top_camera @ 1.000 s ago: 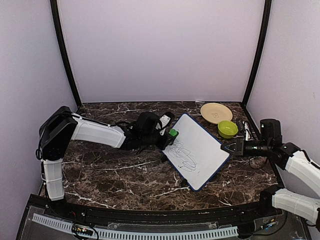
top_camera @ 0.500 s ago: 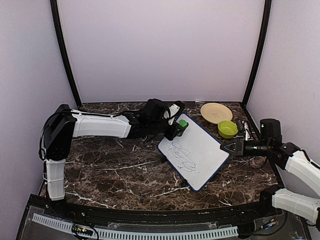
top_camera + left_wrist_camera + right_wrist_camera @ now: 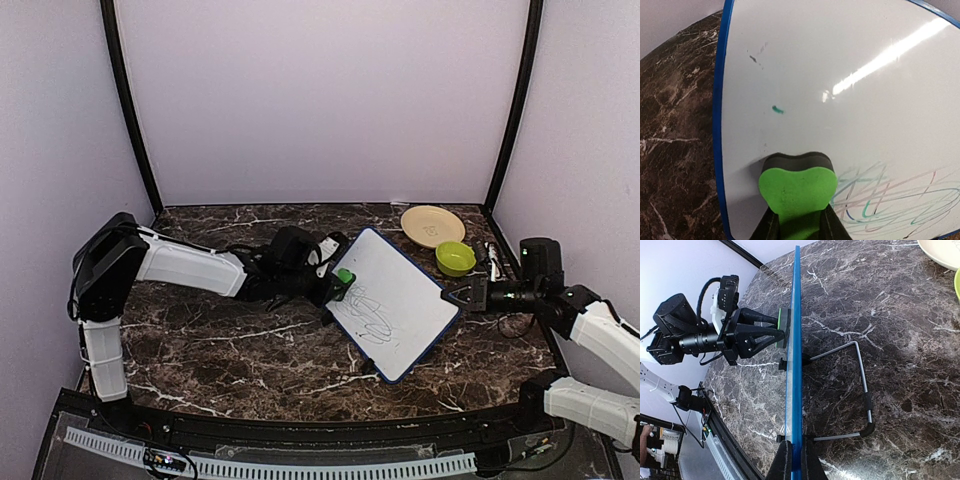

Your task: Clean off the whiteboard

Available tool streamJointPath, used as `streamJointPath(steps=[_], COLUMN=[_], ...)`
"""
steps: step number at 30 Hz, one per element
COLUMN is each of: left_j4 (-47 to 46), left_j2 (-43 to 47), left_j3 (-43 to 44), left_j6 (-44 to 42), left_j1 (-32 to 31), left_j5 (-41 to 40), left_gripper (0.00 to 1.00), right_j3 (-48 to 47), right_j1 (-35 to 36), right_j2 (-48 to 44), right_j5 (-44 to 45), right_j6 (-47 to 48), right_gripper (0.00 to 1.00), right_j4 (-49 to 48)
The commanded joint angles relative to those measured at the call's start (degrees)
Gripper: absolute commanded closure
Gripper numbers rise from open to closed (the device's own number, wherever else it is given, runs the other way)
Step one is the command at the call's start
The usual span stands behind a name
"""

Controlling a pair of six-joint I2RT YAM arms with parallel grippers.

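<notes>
Blue-framed and glossy white: the whiteboard (image 3: 392, 303), propped on a wire stand (image 3: 862, 390) on the marble surface (image 3: 220, 340), near the plate (image 3: 432, 225), toward the arms. Clamped by the right fingers (image 3: 784, 462) at the corner nearer the plate. Clamped in the left fingers (image 3: 771, 227), at the edge farther from the plate: a green eraser (image 3: 797, 187), pressed beside the scribble (image 3: 890, 200). Probably light, stiff, slick; prone to skidding, so best held by the frame
</notes>
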State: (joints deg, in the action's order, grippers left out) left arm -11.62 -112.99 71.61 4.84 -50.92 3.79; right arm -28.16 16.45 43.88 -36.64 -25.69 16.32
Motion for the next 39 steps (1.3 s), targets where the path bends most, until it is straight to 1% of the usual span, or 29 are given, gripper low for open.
streamJointPath(steps=[1,4,8,13,17,21,27,30,32,35,39], left_j4=[1.4,1.3,3.2,6.6,10.0,10.3,7.7,6.8,8.0,9.5,12.4], left_j2=[1.1,1.2,0.3,-2.5,-4.2,-4.0,-2.1,-0.7,-0.4,-0.2,-0.3], left_j3=[-5.5,-4.7,1.4,10.8,15.8,14.7,5.5,1.0,0.1,0.1,4.2], left_j6=[1.2,1.0,-0.3,-1.4,-2.9,-1.5,1.8,2.2,1.5,0.4,-0.3], left_j1=[-2.0,-2.6,-1.6,1.3,2.3,3.1,2.9,2.4,1.5,-0.1,-0.4], left_j5=[-0.3,-1.0,-2.3,2.0,5.6,8.9,11.6,10.2,7.8,4.3,1.1], left_gripper=[1.0,1.0,1.0,1.0,1.0,1.0,1.0,1.0,1.0,1.0,1.0], right_j3=[-0.9,-0.9,-1.0,-0.9,-0.9,-0.9,-1.0,-1.0,-0.9,-0.9,-0.9], right_j1=[0.6,0.6,0.6,0.6,0.6,0.6,0.6,0.6,0.6,0.6,0.6], right_j2=[-0.1,-0.1,-0.2,-0.3,-0.3,-0.2,-0.3,-0.2,-0.3,-0.2,-0.2], right_j5=[-3.3,-3.3,-3.3,-3.3,-3.4,-3.4,-3.4,-3.4,-3.4,-3.4,-3.3], right_j6=[1.6,1.7,1.6,1.7,1.8,1.7,1.8,1.8,1.7,1.7,1.7], right_gripper=[1.0,1.0,1.0,1.0,1.0,1.0,1.0,1.0,1.0,1.0,1.0], right_j4=[-0.5,-0.5,-0.4,-0.3,-0.4,-0.4,-0.5,-0.6,-0.6,-0.6,-0.6])
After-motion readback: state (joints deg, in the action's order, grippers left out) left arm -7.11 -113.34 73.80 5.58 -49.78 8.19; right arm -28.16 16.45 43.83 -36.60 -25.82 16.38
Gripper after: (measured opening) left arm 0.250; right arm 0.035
